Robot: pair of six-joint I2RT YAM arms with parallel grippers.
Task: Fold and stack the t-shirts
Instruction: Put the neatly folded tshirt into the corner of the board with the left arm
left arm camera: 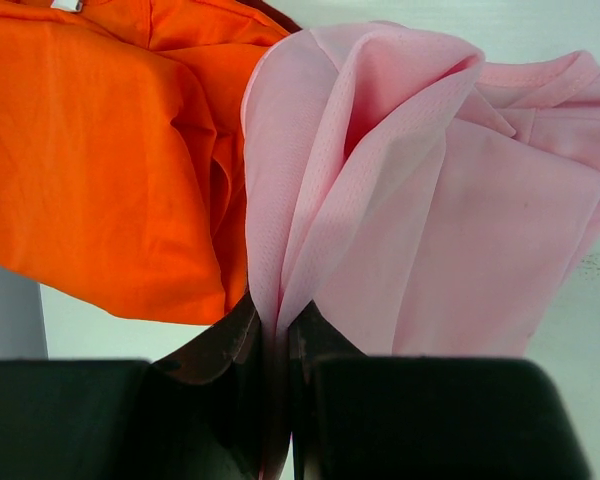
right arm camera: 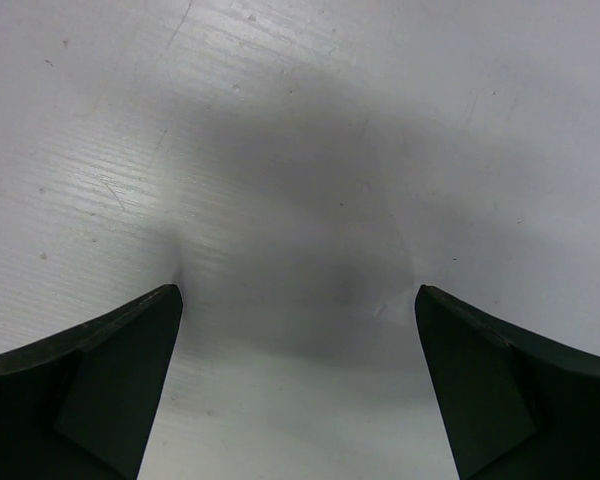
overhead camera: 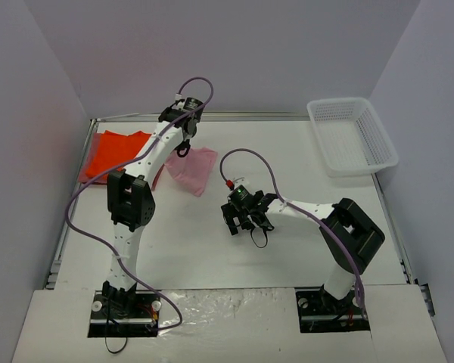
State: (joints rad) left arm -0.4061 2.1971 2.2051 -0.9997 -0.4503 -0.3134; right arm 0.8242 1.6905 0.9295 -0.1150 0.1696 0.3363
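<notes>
The pink shirt (left arm camera: 430,200) is matt cloth with a fine mesh knit; the orange shirt (left arm camera: 100,150) is smoother cloth. My right fingers (right arm camera: 100,390) look like dark matt plastic. The white table (right arm camera: 300,150) is matt, faintly ribbed and scuffed.

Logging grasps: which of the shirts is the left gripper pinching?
The light pink t-shirt: the left gripper is shut on its bunched fold. The orange t-shirt lies beside it, ungripped.
</notes>
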